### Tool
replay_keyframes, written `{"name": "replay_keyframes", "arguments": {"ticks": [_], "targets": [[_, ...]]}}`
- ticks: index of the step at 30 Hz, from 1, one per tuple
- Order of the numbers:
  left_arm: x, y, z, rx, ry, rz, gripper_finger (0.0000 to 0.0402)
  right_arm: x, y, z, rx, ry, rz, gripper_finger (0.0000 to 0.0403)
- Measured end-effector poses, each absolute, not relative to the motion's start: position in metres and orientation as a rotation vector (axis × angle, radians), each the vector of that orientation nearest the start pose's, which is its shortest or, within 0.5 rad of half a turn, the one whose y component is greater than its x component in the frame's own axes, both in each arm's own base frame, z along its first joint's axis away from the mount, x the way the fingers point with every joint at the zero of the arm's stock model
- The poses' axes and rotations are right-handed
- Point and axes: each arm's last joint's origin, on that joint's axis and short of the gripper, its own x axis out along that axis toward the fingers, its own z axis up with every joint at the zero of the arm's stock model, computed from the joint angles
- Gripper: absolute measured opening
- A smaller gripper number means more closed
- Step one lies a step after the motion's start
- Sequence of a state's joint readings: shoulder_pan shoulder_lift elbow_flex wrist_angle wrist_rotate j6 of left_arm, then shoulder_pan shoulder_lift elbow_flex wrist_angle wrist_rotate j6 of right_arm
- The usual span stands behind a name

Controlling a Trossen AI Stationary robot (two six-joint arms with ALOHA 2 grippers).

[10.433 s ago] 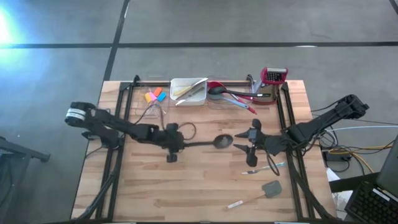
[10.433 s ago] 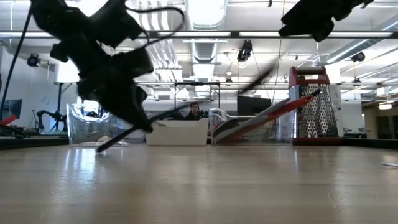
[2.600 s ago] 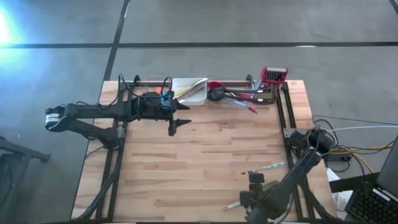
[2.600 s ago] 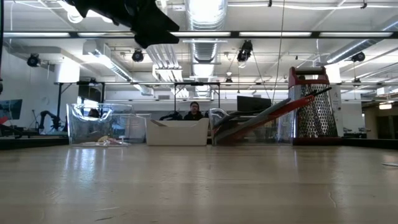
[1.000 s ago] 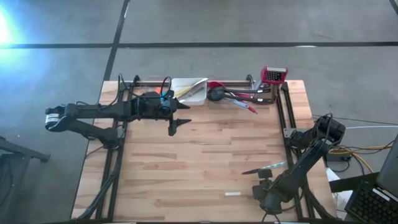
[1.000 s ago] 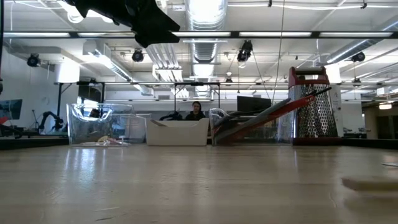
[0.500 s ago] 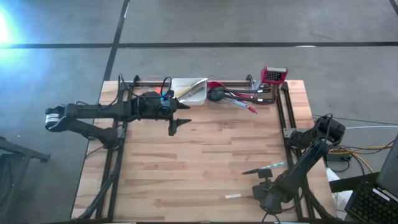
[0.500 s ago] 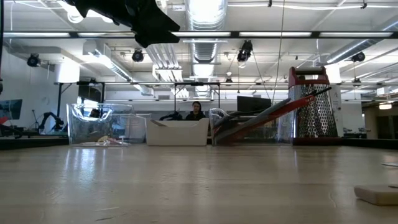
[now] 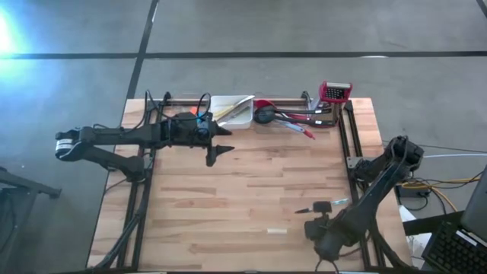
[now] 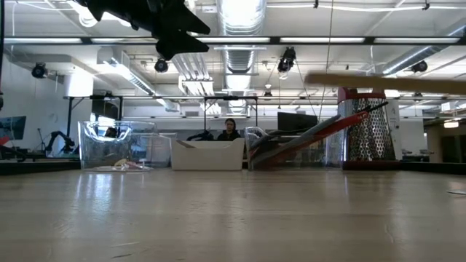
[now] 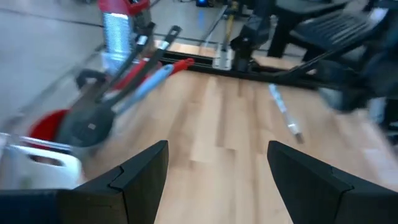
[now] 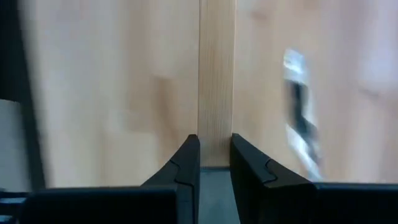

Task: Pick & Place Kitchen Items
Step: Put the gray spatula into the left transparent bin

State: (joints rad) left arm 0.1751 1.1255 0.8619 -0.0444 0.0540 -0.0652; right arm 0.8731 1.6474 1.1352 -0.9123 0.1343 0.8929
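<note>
My right gripper (image 9: 310, 228) is near the table's near right corner, shut on a spatula's light wooden handle (image 9: 275, 230). The handle sticks out toward the table's left and shows as a blurred level bar (image 10: 386, 81) high in the low view. The spatula's head is hidden by the gripper. A thin metal utensil (image 9: 329, 205) lies flat on the wood just beyond it. My left gripper (image 9: 217, 146) hangs open above the far left part of the table, close to the white tray (image 9: 230, 110). My right gripper pinches the wooden handle (image 12: 216, 124) between its two fingers, one on each long side. The fingers point down across the handle, coming from above. The handle runs out sideways from the fingertips, about level and lifted clear of the table.
Along the far edge stand the white tray, a heap of red and dark long-handled spoons (image 9: 283, 116) and a red-topped grater (image 9: 335, 93). A clear container (image 10: 109, 145) stands at the far left. Black frame rails (image 9: 351, 144) run along both sides.
My right gripper has risen from the table with the spatula and drifted a little toward the left and far edges. The wooden handle lay on the wood before; now it is carried level, well above the table.
</note>
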Motion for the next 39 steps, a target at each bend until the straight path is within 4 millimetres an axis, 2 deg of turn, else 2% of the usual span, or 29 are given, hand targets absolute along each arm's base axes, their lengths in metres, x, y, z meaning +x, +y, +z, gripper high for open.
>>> {"name": "replay_keyframes", "arguments": {"ticks": [7,16,23,27,34,39], "targets": [[0.253,0.026,0.301,-0.073,0.372,0.053,0.028,0.211,0.186,0.225,0.022,1.564,-0.176,0.0047],[0.294,-0.012,0.301,0.123,0.581,0.045,0.028,0.244,0.139,0.229,0.078,1.641,-0.148,0.0047],[0.332,-0.03,0.287,0.17,0.678,0.002,0.028,0.261,0.127,0.249,0.021,1.551,-0.11,0.0047],[0.353,-0.038,0.283,0.186,0.685,-0.021,0.028,0.263,0.121,0.259,-0.008,1.543,-0.152,0.0047],[0.382,-0.048,0.275,0.199,0.733,-0.051,0.028,0.263,0.11,0.264,-0.038,1.56,-0.223,0.0047],[0.396,-0.049,0.262,0.204,0.799,-0.051,0.028,0.264,0.108,0.265,-0.062,1.549,-0.234,0.0047]]}}
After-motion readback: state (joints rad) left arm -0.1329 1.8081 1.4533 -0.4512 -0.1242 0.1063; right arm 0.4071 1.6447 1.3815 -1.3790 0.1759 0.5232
